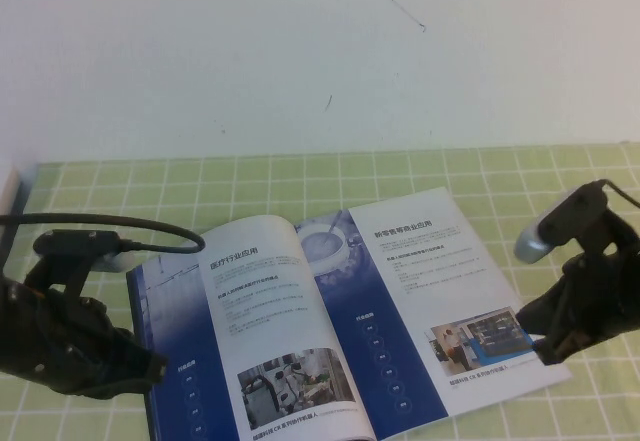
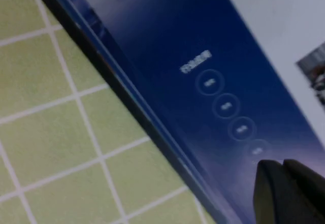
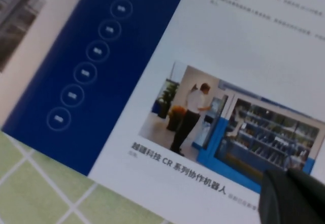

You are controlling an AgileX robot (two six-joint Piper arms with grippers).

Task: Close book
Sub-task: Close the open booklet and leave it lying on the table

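An open book (image 1: pixel 340 321) with blue and white pages lies flat on the green checked mat (image 1: pixel 300 176). My left gripper (image 1: pixel 150 369) sits low at the book's left edge, and in the left wrist view its tips (image 2: pixel 285 164) are shut together over the dark blue margin of the left page (image 2: pixel 203 56). My right gripper (image 1: pixel 541 346) is at the near outer corner of the right page. Seen from the right wrist, its tips (image 3: pixel 287 173) are shut just over the page's photo (image 3: pixel 238 127). No page is visibly pinched by either one.
A white wall rises behind the mat. A pale edge of some object (image 1: pixel 10 196) shows at the far left. Bare mat (image 1: pixel 560 181) lies behind and to the right of the book, and also left of it (image 2: pixel 61 132).
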